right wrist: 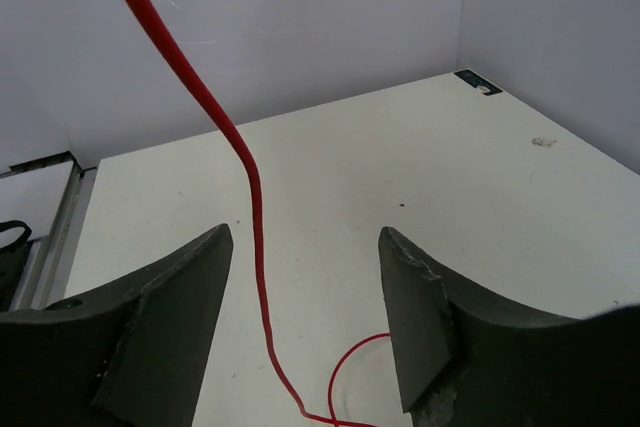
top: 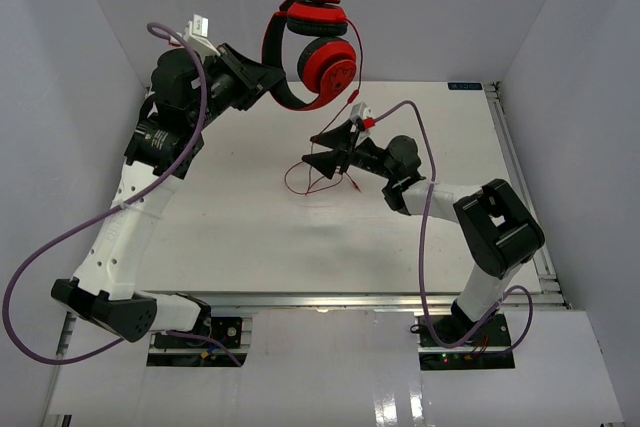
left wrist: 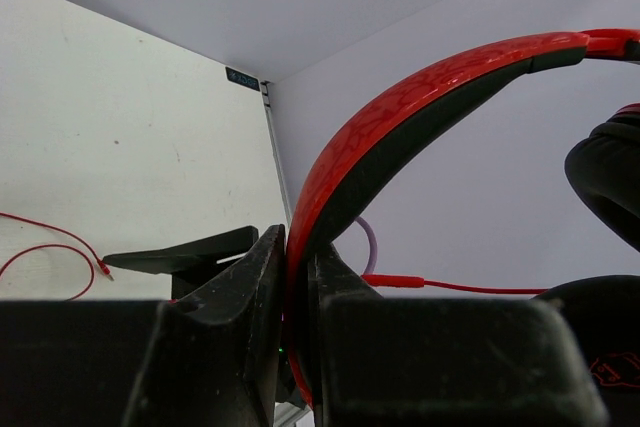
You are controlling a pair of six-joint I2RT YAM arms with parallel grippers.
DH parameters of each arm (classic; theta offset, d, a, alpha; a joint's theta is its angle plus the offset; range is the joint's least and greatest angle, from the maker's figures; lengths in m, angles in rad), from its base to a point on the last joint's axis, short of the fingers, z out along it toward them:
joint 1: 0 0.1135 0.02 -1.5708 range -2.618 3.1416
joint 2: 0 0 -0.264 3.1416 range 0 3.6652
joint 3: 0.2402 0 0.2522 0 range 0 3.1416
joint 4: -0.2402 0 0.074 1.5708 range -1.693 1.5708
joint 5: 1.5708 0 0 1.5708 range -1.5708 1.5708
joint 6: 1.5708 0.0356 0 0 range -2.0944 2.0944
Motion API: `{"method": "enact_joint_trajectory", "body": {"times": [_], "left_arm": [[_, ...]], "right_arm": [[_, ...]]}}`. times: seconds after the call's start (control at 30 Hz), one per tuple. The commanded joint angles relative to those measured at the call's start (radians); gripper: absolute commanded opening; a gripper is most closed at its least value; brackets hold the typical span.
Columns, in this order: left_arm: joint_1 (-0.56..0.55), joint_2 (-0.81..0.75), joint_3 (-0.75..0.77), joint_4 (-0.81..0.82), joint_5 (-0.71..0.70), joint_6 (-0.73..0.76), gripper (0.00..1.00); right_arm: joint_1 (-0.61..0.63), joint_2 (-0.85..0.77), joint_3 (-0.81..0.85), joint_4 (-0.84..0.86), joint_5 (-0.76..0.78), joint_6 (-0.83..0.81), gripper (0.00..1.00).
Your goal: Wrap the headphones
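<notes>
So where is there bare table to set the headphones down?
Bare table lies near, between left arm and right arm, and at the far right corner. Crowded: the middle, where the right gripper straddles the cord and its loops lie.

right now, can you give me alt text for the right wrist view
A thin red headphone cord hangs from the top left down between the two open black jaws, touching neither, and curls into a loop on the white table. Pale grey walls rise behind the table.
</notes>
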Motion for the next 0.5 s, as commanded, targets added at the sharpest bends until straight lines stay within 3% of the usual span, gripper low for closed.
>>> {"method": "enact_joint_trajectory", "body": {"times": [0.0,0.17,0.27,0.4,0.47], "left_arm": [[0.004,-0.057,0.014,0.07,-0.011,-0.045,0.0],[0.004,-0.036,0.008,0.077,-0.07,-0.069,0.0],[0.004,-0.029,-0.012,0.099,-0.102,-0.089,0.0],[0.007,-0.027,-0.036,0.11,-0.23,-0.098,0.0],[0.009,-0.019,-0.039,0.109,-0.347,-0.071,0.0]], "right_arm": [[0.029,0.0,0.036,0.008,-0.071,-0.032,0.45],[0.068,-0.035,-0.021,0.028,-0.138,-0.034,0.1],[0.085,-0.069,-0.049,0.024,-0.161,-0.027,0.08],[0.089,-0.158,-0.076,-0.101,-0.161,-0.047,0.08],[0.094,-0.218,-0.056,-0.414,-0.118,-0.193,0.08]]}}
